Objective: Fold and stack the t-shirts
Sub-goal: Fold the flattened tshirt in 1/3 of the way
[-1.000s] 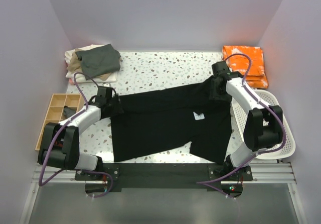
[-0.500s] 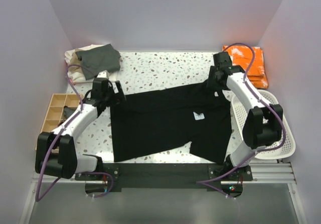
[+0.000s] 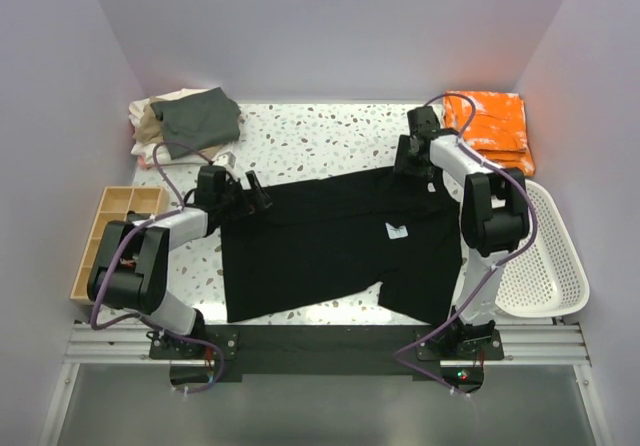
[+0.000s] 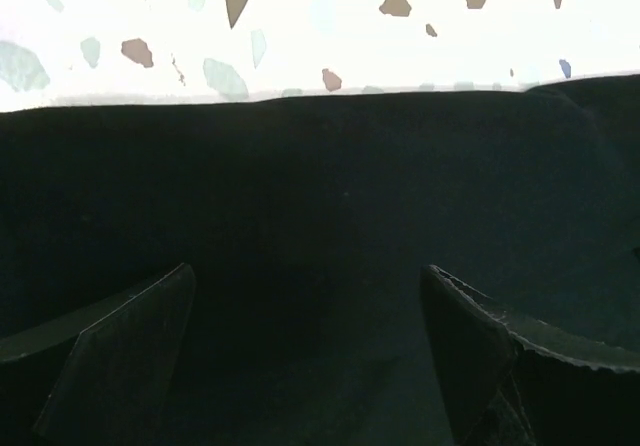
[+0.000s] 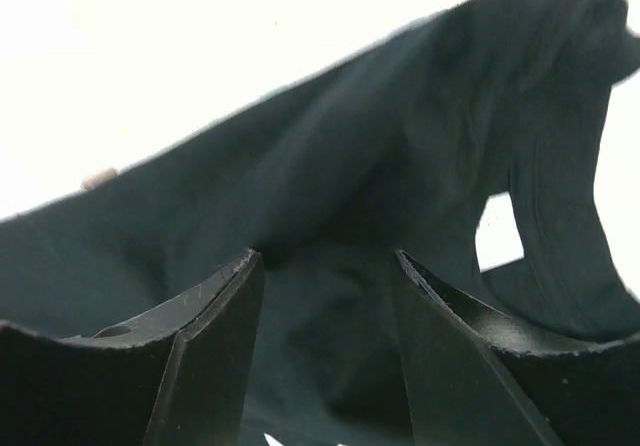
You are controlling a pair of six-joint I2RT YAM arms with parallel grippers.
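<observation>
Left gripper [image 4: 308, 271], fingers spread wide, sits just above the black t-shirt [image 4: 330, 166] near its edge — right gripper [image 5: 325, 256], fingers parted, has the same cloth just ahead.

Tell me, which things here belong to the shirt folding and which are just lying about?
Part of the job: black t-shirt, spread flat; pile of folded shirts, back left.
Just lying about: orange folded cloth; white basket; wooden tray.
</observation>
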